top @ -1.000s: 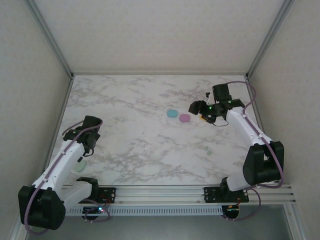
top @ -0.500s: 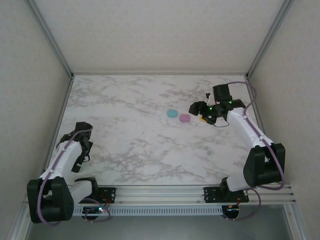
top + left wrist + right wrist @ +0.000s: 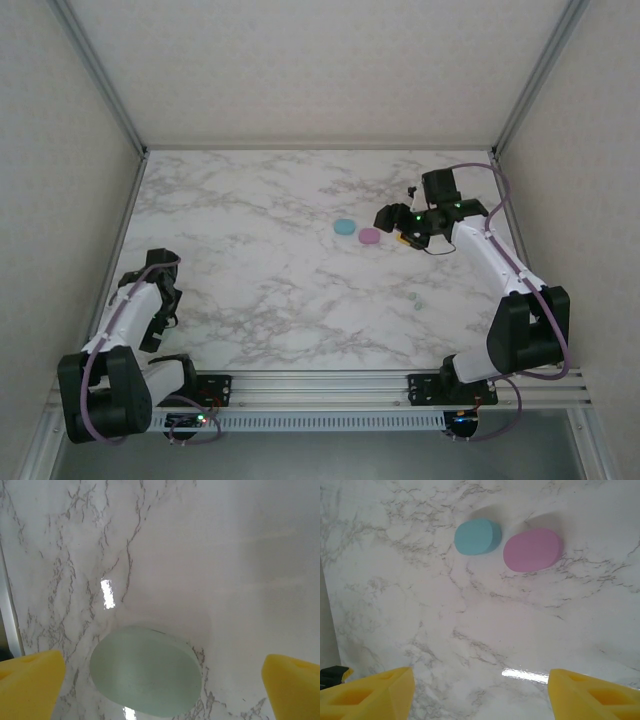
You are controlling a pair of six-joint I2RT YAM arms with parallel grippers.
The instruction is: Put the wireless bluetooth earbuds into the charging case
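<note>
Top external: marbled tabletop [image 3: 250,210] boxed by pale walls [image 3: 320,70]; teal case [image 3: 345,227], pink case [image 3: 370,236] at one o'clock; left gripper [image 3: 160,685], right gripper [image 3: 480,690] both released

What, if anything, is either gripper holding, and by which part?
Nothing: left gripper open over the pale green oval plastic case; right gripper open, short of the teal oval case and pink oval case.

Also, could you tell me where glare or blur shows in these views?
Left wrist: two small glare spots on the marble by the pale green oval, yellow fingers blurred. Right wrist: a glare streak low down, soft shadows above the teal oval and pink oval. Top external: evenly lit, no glare.
</note>
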